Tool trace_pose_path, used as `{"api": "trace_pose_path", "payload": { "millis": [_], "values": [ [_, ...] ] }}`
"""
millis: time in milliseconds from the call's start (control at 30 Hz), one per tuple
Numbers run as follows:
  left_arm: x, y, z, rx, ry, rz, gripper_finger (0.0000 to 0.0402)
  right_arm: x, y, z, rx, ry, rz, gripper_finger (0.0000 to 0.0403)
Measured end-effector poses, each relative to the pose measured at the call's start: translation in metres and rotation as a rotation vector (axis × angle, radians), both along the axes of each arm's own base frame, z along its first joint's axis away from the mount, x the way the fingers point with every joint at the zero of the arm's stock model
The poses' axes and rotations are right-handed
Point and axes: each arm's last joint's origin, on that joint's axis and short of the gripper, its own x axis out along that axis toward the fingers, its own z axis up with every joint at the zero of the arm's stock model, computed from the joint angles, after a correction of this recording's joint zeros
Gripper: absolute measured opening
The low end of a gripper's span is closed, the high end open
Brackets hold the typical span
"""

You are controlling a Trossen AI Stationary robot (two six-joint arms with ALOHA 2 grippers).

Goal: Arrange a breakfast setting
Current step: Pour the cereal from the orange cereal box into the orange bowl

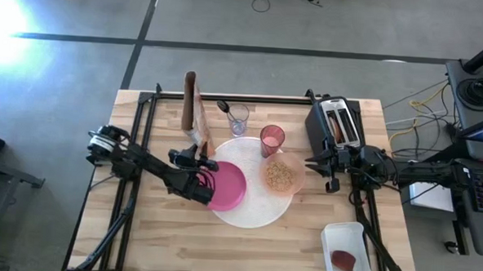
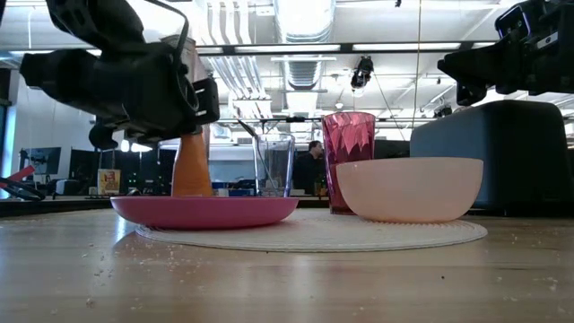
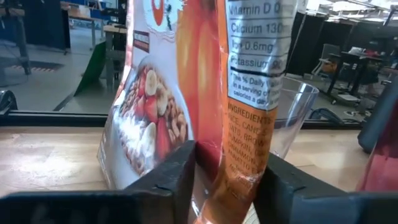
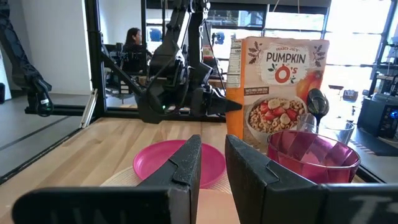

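One wooden table (image 1: 163,238), grey concrete floor (image 1: 81,71).

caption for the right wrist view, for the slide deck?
Left end effector reaches the orange cereal box beyond the magenta plate and translucent pink cup.

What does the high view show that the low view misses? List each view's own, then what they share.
Only the high view: the white tray with a dark red item, and cereal filling the peach bowl.
Only the low view: a person far behind the table.
Both: the toaster, the magenta plate on the large white round mat, the translucent pink cup, the small clear glass, and the orange cereal box.
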Motion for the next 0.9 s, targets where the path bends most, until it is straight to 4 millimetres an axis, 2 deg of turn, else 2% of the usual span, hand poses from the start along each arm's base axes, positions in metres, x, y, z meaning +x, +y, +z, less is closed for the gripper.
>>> {"api": "trace_pose_path", "payload": {
  "millis": [300, 667, 900],
  "values": [
    [-0.001, 0.0, 0.001, -0.017, 0.021, 0.002, 0.0008, 0.0, 0.0, 0.0, 0.0, 0.0, 0.0, 0.0063],
    [-0.006, 0.002, 0.013, -0.066, 0.021, 0.008, 0.0, 0.0, 0.0, 0.0, 0.0, 0.0, 0.0, 0.0063],
    [-0.026, 0.009, 0.023, -0.138, 0.042, 0.074, 0.0, 0.0, 0.0, 0.0, 0.0, 0.0, 0.0, 0.0063]
  ]
}}
